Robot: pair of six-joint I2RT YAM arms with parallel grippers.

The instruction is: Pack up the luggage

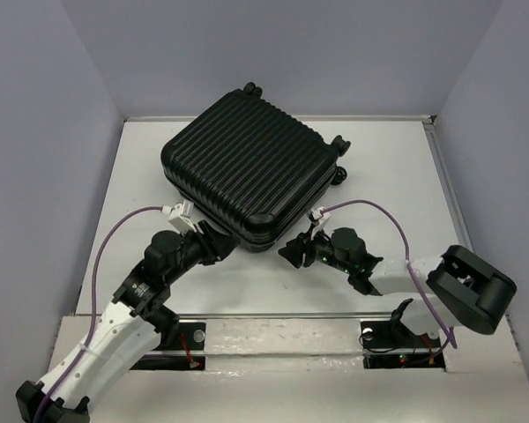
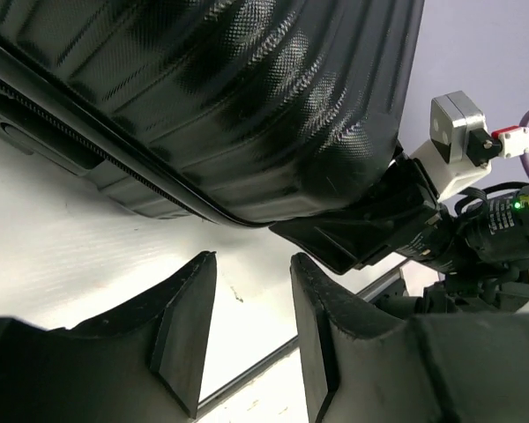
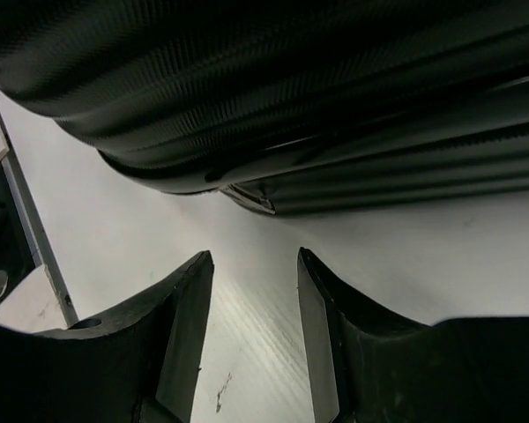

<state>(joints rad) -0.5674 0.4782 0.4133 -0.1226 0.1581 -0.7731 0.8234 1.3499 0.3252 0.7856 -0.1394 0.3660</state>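
The luggage is a large black ribbed hard-shell suitcase lying shut and flat at the middle of the white table, turned at an angle, with small wheels at its far and right corners. My left gripper is open and empty, low at the suitcase's near-left edge. My right gripper is open and empty, low at the near corner. In the left wrist view the shell fills the top above the left gripper, with the right arm beyond. In the right wrist view the suitcase's seam lies just ahead of the right gripper.
The white table is walled by grey panels on the left, far and right sides. A raised rail runs along the near edge in front of the arm bases. Purple cables loop off both wrists.
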